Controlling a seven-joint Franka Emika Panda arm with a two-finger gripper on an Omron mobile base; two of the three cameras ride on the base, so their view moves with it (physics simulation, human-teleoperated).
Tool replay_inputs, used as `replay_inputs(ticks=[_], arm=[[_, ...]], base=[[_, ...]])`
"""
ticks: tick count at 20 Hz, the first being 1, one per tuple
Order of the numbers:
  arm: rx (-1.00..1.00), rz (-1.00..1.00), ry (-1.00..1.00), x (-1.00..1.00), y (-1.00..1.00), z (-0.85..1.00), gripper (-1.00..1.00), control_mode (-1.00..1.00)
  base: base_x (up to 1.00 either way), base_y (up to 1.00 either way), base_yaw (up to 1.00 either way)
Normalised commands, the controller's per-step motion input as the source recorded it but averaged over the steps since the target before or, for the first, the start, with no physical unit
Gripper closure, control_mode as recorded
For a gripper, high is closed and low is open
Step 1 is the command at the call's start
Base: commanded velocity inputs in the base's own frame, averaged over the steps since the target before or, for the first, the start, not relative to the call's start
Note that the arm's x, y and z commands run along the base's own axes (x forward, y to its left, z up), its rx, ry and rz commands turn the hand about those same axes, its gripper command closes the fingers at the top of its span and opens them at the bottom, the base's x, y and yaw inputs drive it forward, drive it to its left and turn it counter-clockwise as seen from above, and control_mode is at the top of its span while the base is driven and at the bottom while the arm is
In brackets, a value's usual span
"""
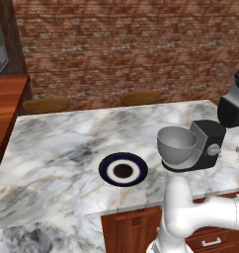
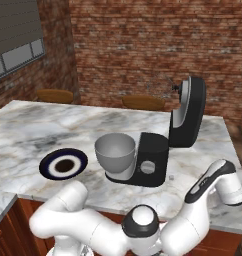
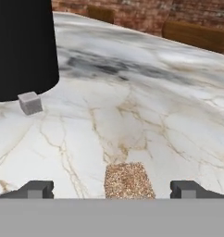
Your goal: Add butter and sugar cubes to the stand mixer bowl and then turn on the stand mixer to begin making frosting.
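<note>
In the hand view my gripper (image 3: 112,190) is open, its fingertips (image 3: 37,190) wide apart just above the marble counter (image 3: 146,106). A brown, grainy block (image 3: 128,179) that looks like a sugar cube lies on the counter between them, untouched. A small pale grey cube (image 3: 30,102) sits against the black base of the stand mixer (image 3: 21,46). The stand mixer (image 2: 152,160) has its head (image 2: 189,112) tilted up. Its grey metal bowl (image 2: 115,151) stands empty in front. Butter is out of view.
A dark-blue-rimmed plate (image 1: 123,169) lies on the counter left of the mixer bowl (image 1: 177,145). Two wooden stools (image 1: 140,97) stand behind the counter before the brick wall. My arm's white links (image 2: 93,225) cross the counter's front edge.
</note>
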Motion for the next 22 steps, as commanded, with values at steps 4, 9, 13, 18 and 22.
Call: replay_inputs(ticks=[4,9,13,18,22], arm=[[-0.02,-0.01,0.0,0.41,-0.13,-0.1,-1.0,-1.0],[-0.02,0.0,0.0,0.29,-0.24,-0.19,-1.0,-1.0],[-0.01,0.0,0.0,0.07,-0.26,-0.24,-1.0,-1.0],[0.0,0.03,0.0,-0.01,-0.12,-0.3,-1.0,-1.0],[-0.02,0.04,0.0,-0.02,-0.01,-0.39,1.0,-1.0]], base=[[0.0,0.0,0.0],[0.0,0.0,0.0],[0.0,0.0,0.0],[0.0,0.0,0.0],[0.0,0.0,0.0]])
